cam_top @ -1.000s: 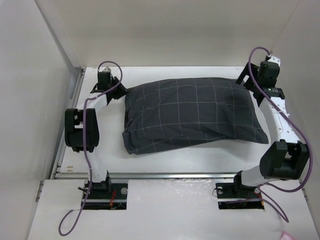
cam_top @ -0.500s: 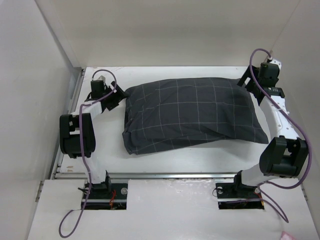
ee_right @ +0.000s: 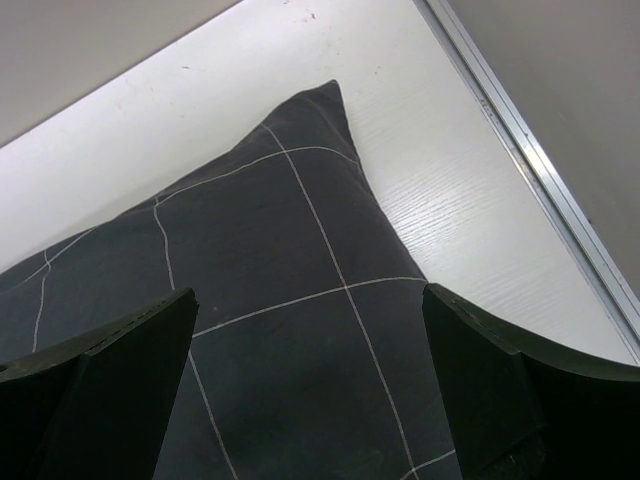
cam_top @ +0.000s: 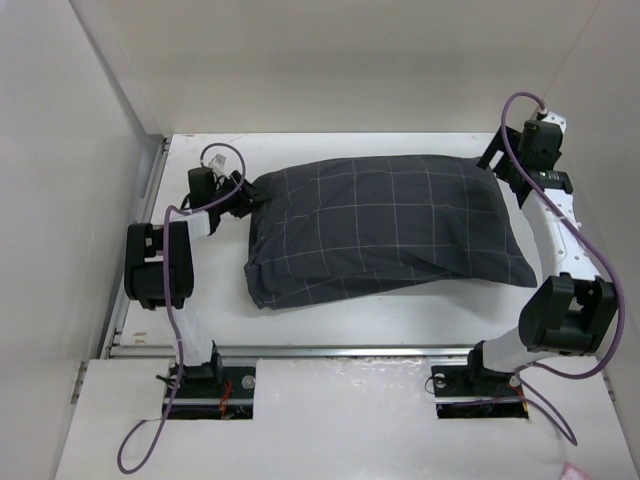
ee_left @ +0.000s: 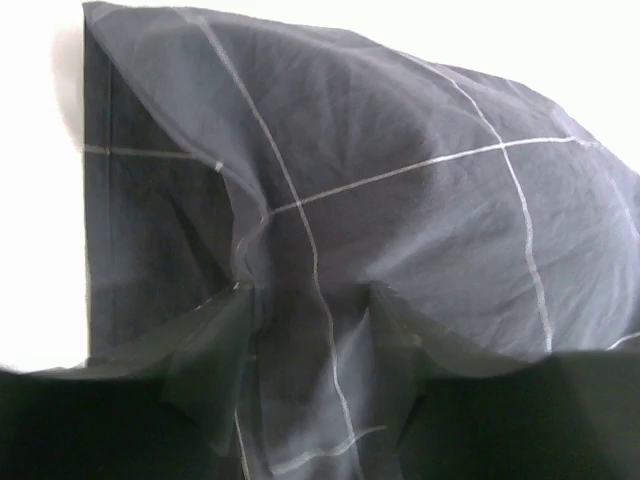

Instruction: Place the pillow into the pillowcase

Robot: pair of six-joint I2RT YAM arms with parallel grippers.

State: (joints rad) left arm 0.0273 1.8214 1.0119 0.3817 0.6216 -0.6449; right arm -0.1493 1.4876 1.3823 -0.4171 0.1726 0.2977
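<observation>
The pillowcase (cam_top: pixel 385 225), dark charcoal with a thin light grid, lies bulging across the middle of the white table (cam_top: pixel 400 315). No part of the pillow shows; it is hidden. My left gripper (cam_top: pixel 245 196) is at the pillowcase's far left end. In the left wrist view its blurred fingers (ee_left: pixel 232 330) stand apart, with a raised fold of the pillowcase (ee_left: pixel 400 190) between them; the left gripper (ee_left: pixel 308 300) is closing. My right gripper (cam_top: pixel 497 163) hangs wide open over the pillowcase's far right corner. In the right wrist view the right gripper (ee_right: pixel 308 292) holds nothing above the pillowcase (ee_right: pixel 280 320).
White walls enclose the table on the left, back and right. A metal rail (cam_top: pixel 150 200) runs along the left side, another (cam_top: pixel 330 350) along the front, and one (ee_right: pixel 540 170) along the right. Both arm bases sit at the near edge.
The left gripper drew back to the left, then returned to the pillowcase's left end. Its jaws spread wider, then narrowed around a fold. The right arm barely shifted.
</observation>
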